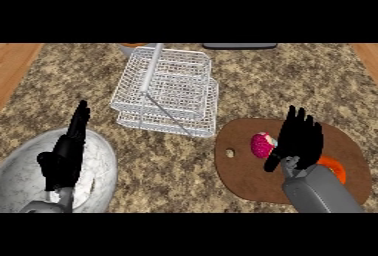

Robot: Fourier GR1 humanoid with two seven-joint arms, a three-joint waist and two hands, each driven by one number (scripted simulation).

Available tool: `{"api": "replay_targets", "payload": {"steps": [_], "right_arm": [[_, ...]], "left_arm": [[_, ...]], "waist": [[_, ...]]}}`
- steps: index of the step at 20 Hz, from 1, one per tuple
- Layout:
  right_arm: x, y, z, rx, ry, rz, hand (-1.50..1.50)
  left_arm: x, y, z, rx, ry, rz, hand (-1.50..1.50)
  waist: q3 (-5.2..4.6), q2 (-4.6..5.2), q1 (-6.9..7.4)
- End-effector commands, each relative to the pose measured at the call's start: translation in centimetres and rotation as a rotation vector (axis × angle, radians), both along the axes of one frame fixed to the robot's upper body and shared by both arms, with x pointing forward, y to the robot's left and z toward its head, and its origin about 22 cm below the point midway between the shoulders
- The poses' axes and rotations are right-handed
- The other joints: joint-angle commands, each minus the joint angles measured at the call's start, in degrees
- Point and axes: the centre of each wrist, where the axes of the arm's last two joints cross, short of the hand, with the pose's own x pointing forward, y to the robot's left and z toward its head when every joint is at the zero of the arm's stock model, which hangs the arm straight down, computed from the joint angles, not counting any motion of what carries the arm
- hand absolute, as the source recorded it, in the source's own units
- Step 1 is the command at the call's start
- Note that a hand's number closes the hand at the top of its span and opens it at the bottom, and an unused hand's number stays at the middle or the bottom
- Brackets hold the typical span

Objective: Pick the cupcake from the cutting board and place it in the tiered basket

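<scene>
Tabletop (pixel 81 85) of speckled brown stone, seen steeply from above. A white wire tiered basket (pixel 173 95) stands at centre, towards the far side, with a pale handle bar (pixel 150 67) running over its upper tier; both tiers show only bare wire.

Near right lies a brown, rounded cutting board (pixel 247 175), with a small pale spot (pixel 230 153) close to its left edge. The cupcake (pixel 260 145), pink and with a bit of white at its right side, sits on the board's far left part, well apart from the basket. The right hand (pixel 301 146) is over the board, just to the right of the cupcake. Its fingers (pixel 298 122) are straight and spread, pointing towards the far side, and nothing is enclosed in them. Whether the hand touches the cupcake cannot be told. An orange object (pixel 334 168) lies on the board to the right of the grey forearm (pixel 325 192), which partly covers it.

Near left, a round grey plate (pixel 18 175) rests on the tabletop. The left hand (pixel 62 162) shows above it, edge-on, fingers (pixel 78 120) straight, pointing far and holding nothing.

At the far edge, a second orange item (pixel 133 45) and a dark flat object (pixel 240 46) are cut off by the frame.
</scene>
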Motion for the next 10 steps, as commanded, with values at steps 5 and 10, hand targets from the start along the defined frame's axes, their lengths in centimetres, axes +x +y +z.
{"api": "replay_targets", "payload": {"steps": [5, 10], "right_arm": [[1.0, 0.0, -0.9, -0.044, 0.13, -0.207, -1.5], [1.0, 0.4, -1.5, -0.042, 0.119, -0.21, 1.5]], "left_arm": [[-3.1, -1.6, -4.3, -0.056, 0.248, 0.022, 0.0], [-2.7, -0.6, -4.1, -0.063, 0.25, 0.025, 0.0]], "waist": [[-1.51, 0.9, -0.65], [-1.52, 0.89, -0.82]]}}
